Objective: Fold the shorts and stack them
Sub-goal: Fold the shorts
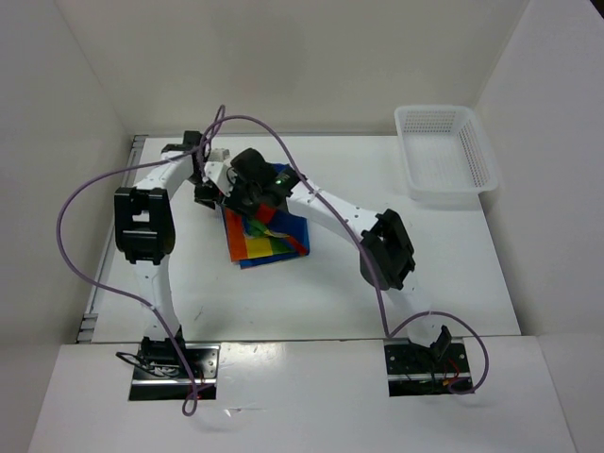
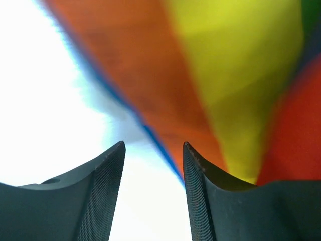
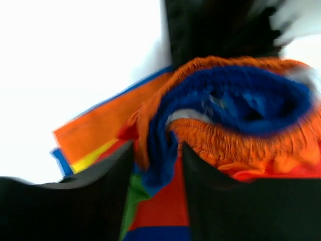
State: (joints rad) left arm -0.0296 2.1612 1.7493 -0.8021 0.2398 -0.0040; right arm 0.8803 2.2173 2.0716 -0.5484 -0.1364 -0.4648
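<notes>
Top view is bright, even and sharp. The white bench [image 1: 453, 274] is nearly blown out, with only faint soft shadows. In the left wrist view the bench is overexposed to pure white and the shorts [image 2: 241, 75] are out of focus, but the left claw [image 2: 154, 150] is crisp, its mesh texture visible. The right wrist view has heavy motion blur: shorts smeared, background washed out, right claw [image 3: 156, 148] dark and featureless.

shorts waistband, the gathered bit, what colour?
The shorts waistband is orange outside, blue inside. It shows best in the right wrist view.
</notes>
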